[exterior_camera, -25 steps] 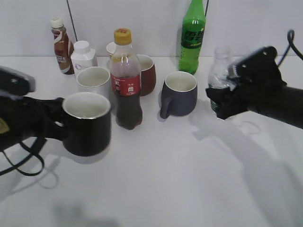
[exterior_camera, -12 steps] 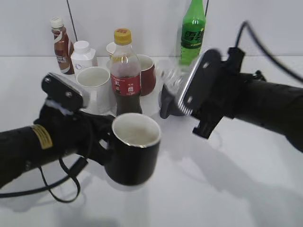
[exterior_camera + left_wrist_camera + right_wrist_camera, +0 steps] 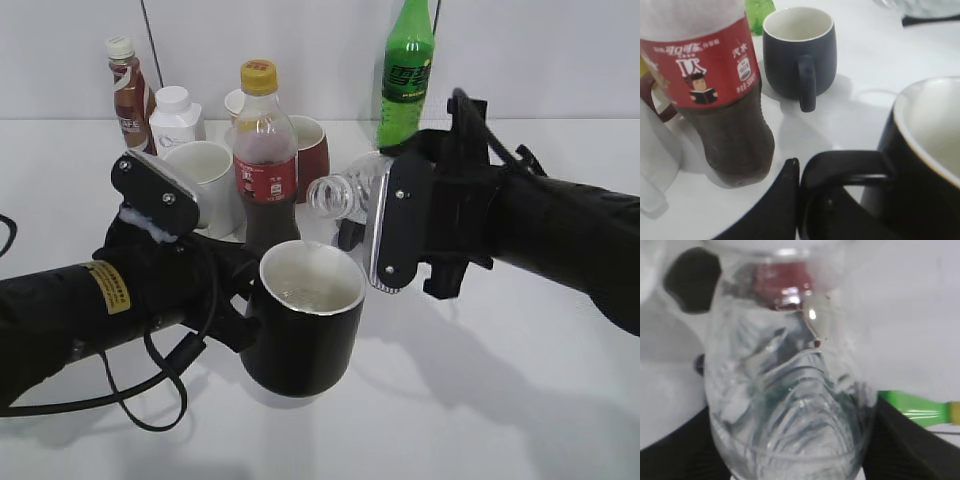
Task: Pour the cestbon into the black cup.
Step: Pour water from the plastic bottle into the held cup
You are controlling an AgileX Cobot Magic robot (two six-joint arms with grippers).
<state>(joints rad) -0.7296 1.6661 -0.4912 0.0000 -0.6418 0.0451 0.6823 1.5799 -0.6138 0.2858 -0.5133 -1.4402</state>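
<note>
The black cup (image 3: 305, 330) with its white interior is held off the table at centre front; a little water shows in its bottom. My left gripper (image 3: 238, 298) is shut on its handle; the left wrist view shows a finger (image 3: 799, 169) against the handle, with the cup (image 3: 925, 165) at right. The cestbon (image 3: 345, 192) lies tilted nearly on its side, its open mouth pointing left above the cup's far rim. My right gripper (image 3: 398, 218) is shut on its body. The bottle (image 3: 790, 390) fills the right wrist view, between the jaws (image 3: 790, 455).
A cola bottle (image 3: 266, 170) stands just behind the cup. A white mug (image 3: 200, 170), a red mug (image 3: 312, 150), a brown bottle (image 3: 128, 95), a white bottle (image 3: 175, 115) and a green soda bottle (image 3: 406, 75) stand at the back. The blue-grey mug (image 3: 800, 50) is mostly hidden behind my right gripper.
My left arm carried the black cup right to centre front. My right arm brought the cestbon left and tipped it onto its side, mouth over the cup.
</note>
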